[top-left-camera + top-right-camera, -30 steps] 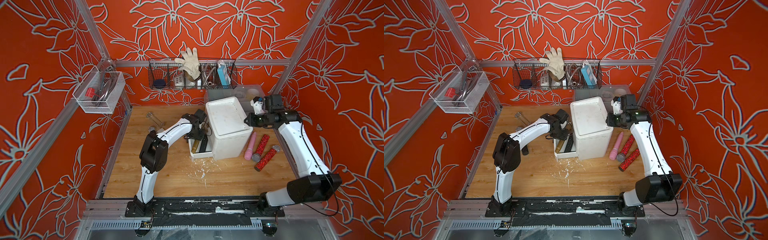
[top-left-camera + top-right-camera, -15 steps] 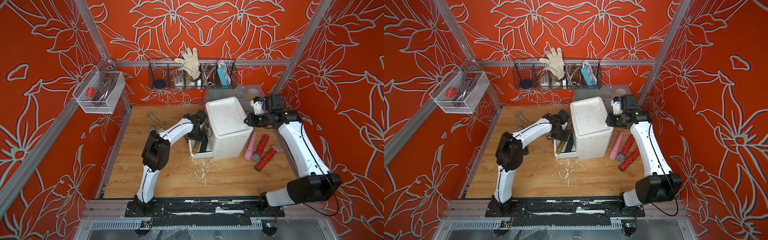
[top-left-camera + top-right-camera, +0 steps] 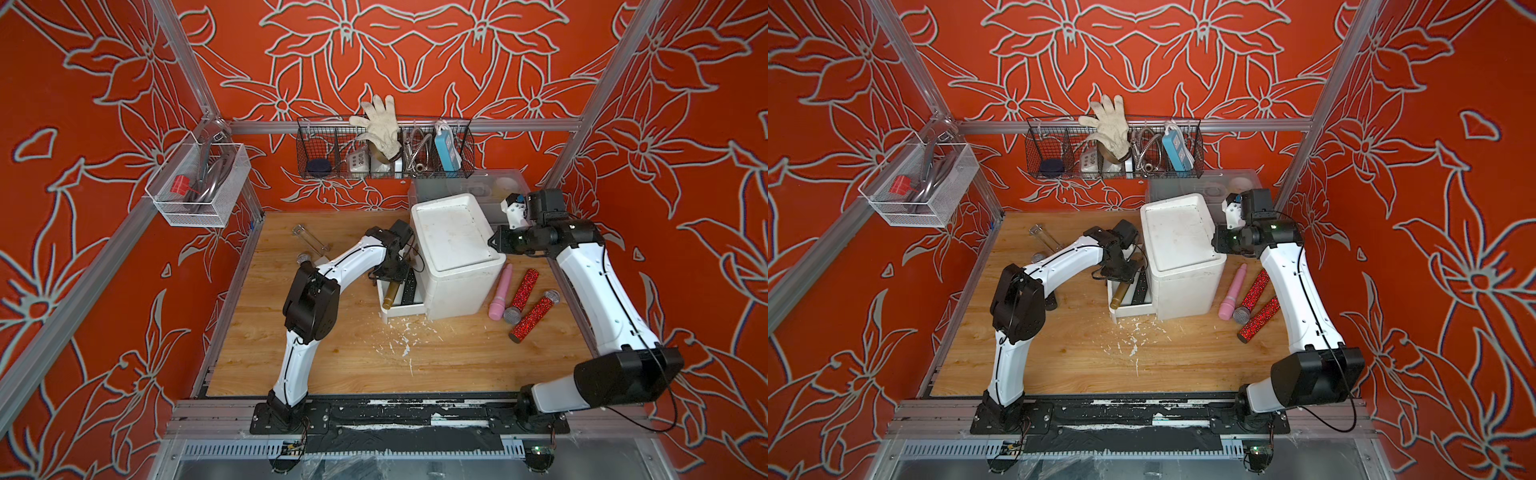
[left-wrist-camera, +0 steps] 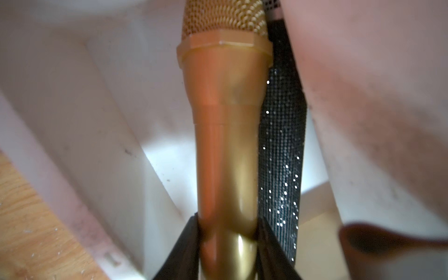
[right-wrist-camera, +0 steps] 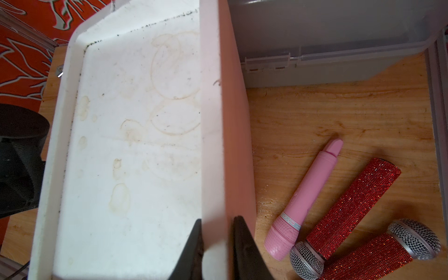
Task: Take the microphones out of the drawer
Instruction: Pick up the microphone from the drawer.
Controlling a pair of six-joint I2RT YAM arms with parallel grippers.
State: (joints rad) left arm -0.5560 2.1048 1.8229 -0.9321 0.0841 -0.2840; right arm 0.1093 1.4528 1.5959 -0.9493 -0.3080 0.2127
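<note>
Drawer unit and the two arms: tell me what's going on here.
The left gripper is shut on the handle of the gold microphone, which lies in the open drawer beside a black glitter microphone; it is not yet out. The right gripper pinches the rim of the white drawer unit. A pink microphone and two red glitter microphones lie on the table beside the unit.

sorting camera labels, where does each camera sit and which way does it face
Top views: high over the arm bases, looking down; both arms show, with the white box and its open drawer.
Left wrist: on the left arm, facing along the left gripper, fingertips shut on the gold microphone in the drawer.
Right wrist: on the right arm, facing along the right gripper, fingertips clamping the white box rim.
Shared: gold microphone, in top and left wrist views.
</note>
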